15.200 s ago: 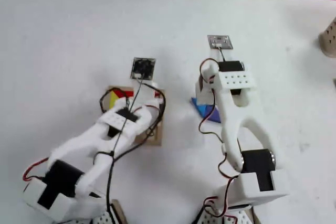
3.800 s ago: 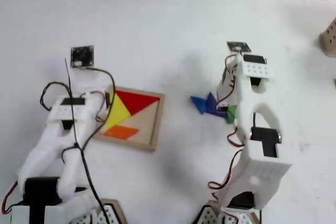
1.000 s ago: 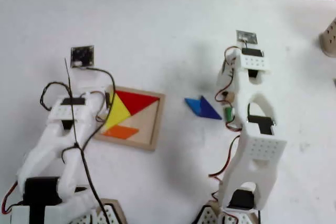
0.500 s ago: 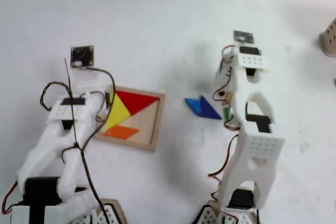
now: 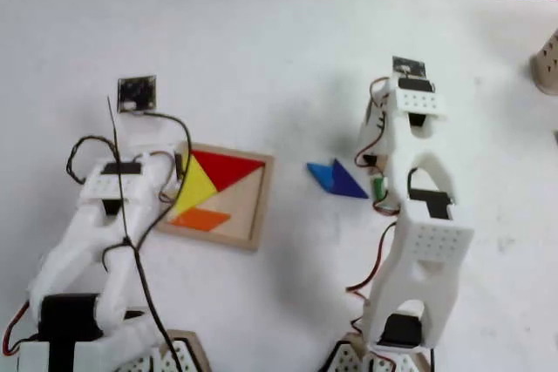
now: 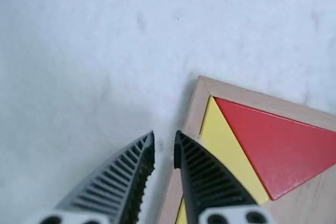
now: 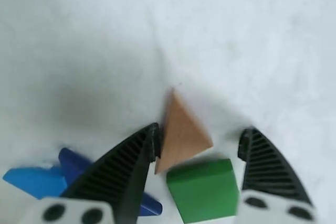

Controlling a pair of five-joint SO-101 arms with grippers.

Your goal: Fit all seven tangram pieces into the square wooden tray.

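The tan triangle (image 7: 181,132) lay directly between the jaws of the right tool (image 7: 199,131), which stood wide apart. Its point faced away from the wrist and its two sloping sides faced the two fingers. One finger stood just beside a slope, and I could not tell whether it touched; the other was well apart. The green square (image 7: 205,187) sat just beside the triangle's base, on the wrist side and also within the spread of the jaws. In my judgement a close from there could have caught both pieces unless the tool came down over the triangle alone.

The two blue pieces (image 5: 336,179) lay touching each other on the side toward the tray (image 5: 260,206), outside the right tool's span. All four loose pieces were near the middle of the counter (image 5: 279,58) and next to the right arm, which made it the nearer arm by a clear margin.

The tray sat in the counter's left half and held a red triangle (image 5: 228,167), a yellow triangle (image 5: 196,187) and an orange piece (image 5: 200,219), with bare wood along its right side. The left tool (image 6: 164,136) hung over the tray's left rim with only a narrow gap between its jaws, holding nothing. Any piece lifted by the right arm would have had to travel leftward to reach that open space.
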